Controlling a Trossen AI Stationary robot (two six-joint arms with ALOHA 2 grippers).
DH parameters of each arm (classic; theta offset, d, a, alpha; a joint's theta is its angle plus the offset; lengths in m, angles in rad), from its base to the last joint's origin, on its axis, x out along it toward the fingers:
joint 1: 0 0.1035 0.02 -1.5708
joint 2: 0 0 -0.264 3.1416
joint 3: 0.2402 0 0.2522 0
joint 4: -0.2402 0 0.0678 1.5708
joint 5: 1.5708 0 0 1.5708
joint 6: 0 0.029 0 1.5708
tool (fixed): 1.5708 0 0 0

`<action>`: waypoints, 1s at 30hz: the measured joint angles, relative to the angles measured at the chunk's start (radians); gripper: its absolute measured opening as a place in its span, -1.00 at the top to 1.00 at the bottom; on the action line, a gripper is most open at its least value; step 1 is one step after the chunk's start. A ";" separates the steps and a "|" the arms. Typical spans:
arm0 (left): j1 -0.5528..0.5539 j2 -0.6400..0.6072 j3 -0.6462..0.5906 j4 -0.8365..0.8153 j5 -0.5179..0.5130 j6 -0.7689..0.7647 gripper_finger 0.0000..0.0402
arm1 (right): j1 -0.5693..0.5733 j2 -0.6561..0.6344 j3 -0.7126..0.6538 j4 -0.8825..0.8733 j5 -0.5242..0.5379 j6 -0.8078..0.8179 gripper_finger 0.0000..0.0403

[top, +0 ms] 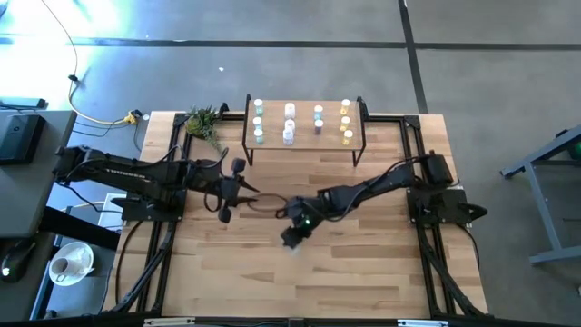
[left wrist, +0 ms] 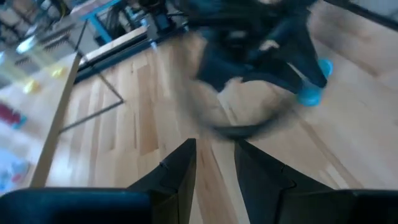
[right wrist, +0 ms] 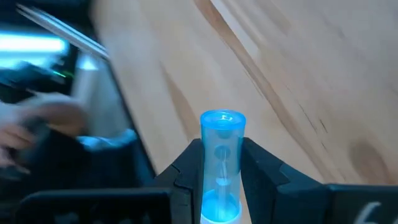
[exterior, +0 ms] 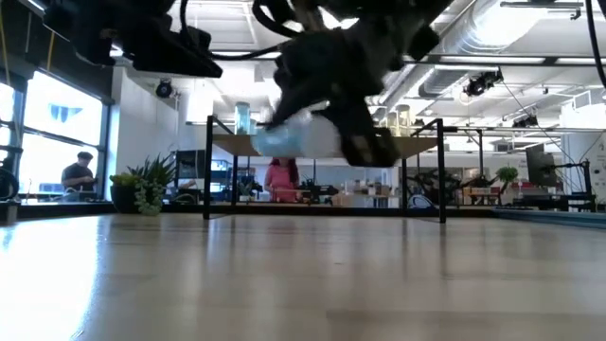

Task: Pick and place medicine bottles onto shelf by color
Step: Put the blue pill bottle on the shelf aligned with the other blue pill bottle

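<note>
The shelf [top: 272, 150] stands at the table's far middle on thin black legs. Several small bottles [top: 289, 123] stand on it in rows: teal-green, white/pinkish, light blue and yellow. My right gripper [top: 292, 238] is at the table's middle, shut on a light blue bottle [right wrist: 222, 155], above the tabletop in the low view [exterior: 295, 138]. My left gripper [top: 225, 214] is to its left, narrowly open and empty [left wrist: 214, 163]. The left wrist view also shows the held bottle [left wrist: 311, 93]. My right gripper pinches the light blue bottle by its two sides [right wrist: 208, 165] between its two fingers. The bottle lies across the fingertips, and a blue end [right wrist: 222, 119] sticks out on either side of them. The bottle is lifted clear of the table.
A small green plant [top: 204, 123] stands left of the shelf, at the table's far left. Black frame rails run along both sides of the table [top: 419, 163]. Bare wood lies in front of the shelf and toward the near edge [top: 300, 282].
</note>
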 joint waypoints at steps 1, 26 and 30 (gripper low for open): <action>-0.012 0.000 0.000 -0.005 -0.006 0.023 0.49 | -0.013 0.000 0.000 0.034 -0.012 0.008 0.66; -0.413 0.004 0.000 -0.088 -0.498 0.259 0.50 | -0.178 0.000 0.000 0.443 -0.180 0.385 0.66; -0.450 0.042 -0.001 -0.038 -0.611 0.333 0.50 | -0.189 0.000 0.000 0.522 -0.178 0.412 0.66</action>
